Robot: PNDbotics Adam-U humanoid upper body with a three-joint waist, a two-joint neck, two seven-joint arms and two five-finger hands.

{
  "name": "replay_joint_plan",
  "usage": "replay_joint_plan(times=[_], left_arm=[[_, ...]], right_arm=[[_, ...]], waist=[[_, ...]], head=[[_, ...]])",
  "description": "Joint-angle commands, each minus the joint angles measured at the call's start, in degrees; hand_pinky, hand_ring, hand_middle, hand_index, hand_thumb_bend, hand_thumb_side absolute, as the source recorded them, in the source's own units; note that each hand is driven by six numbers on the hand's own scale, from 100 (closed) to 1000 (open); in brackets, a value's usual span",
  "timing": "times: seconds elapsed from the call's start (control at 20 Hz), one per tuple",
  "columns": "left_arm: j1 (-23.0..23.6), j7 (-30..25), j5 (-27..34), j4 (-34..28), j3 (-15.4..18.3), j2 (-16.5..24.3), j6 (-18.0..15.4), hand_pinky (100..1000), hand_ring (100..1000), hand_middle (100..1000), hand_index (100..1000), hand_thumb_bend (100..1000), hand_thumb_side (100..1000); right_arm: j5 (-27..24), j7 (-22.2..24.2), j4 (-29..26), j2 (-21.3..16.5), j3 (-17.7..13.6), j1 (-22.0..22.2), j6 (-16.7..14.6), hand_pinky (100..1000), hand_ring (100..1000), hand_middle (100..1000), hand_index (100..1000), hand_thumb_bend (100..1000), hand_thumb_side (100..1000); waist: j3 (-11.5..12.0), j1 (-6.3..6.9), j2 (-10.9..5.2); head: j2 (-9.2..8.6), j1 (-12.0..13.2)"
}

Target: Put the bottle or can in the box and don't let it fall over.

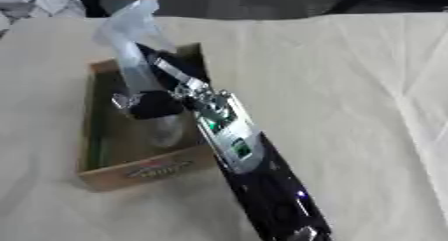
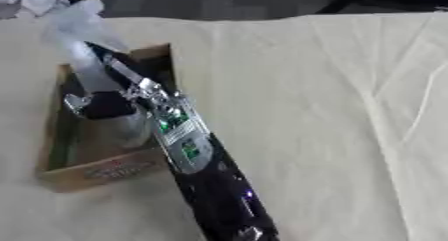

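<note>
Robot hand (image 1: 153, 104) around bottle (image 1: 131, 45) over box (image 1: 140, 172)

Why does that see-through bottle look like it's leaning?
It is tilted. The clear plastic bottle leans toward the upper left while the robot hand holds it over the cardboard box, its top reaching past the box's far edge. Nothing looks spilled or damaged.
</note>
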Motion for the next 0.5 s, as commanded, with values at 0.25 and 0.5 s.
replay_joint_plan(times=[0.25, 0.5], left_arm=[[-0.13, 0.33, 0.35, -0.69, 0.61, 1.71, -0.09, 1000, 1000, 836, 835, 100, 100], [0.29, 0.46, 0.43, -0.59, 0.75, 1.83, -0.11, 1000, 1000, 836, 835, 100, 100]], right_arm=[[2.81, 3.38, -1.04, -0.04, 0.06, -1.59, -0.20, 1000, 1000, 1000, 1000, 100, 100], [2.26, 3.40, -0.72, -1.23, -0.11, -1.30, 0.11, 1000, 1000, 1000, 1000, 100, 100]], waist=[[-0.24, 0.40, -2.17], [-0.83, 0.56, -2.81]], head=[[0.37, 0.72], [0.86, 1.30]])
